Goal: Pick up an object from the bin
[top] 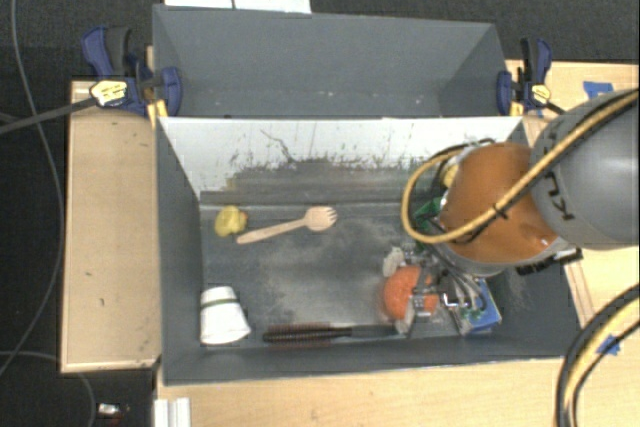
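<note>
The gripper (428,298) is seen low beside an orange ball (397,291) at the lower right of the bin (180,255); whether it is clenched cannot be told, so a sure grip is judged needed before lifting.

Thick grey arm link (598,177), smooth, rounded, matte; dark letters "KU" printed on side. Wrist capped by glossy orange cover (495,203), dome-shaped. Thin yellow-and-black cable (545,165) crosses grey link, then loops round orange cover's rim. Small green part (432,208) tucked inside the loop, beside cover's edge. Beneath cover, gripper (437,295): compact cluster of silver metal parts, blue piece (484,313) on one side.
</note>
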`<action>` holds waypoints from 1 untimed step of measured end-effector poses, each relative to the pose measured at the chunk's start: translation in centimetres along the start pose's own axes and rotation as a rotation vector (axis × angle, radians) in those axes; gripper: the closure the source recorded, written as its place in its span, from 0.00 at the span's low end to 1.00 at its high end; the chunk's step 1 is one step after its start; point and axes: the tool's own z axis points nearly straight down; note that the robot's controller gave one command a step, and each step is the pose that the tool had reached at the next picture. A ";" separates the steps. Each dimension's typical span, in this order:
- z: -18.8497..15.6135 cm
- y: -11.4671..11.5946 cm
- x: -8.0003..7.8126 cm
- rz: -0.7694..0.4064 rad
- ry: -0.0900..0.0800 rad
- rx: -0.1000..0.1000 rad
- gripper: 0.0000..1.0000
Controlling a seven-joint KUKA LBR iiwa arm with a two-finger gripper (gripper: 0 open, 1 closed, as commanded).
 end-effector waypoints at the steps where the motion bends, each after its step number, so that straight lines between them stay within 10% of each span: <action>1: 1.0 -1.4 -4.8 0.205 -0.003 -0.004 1.00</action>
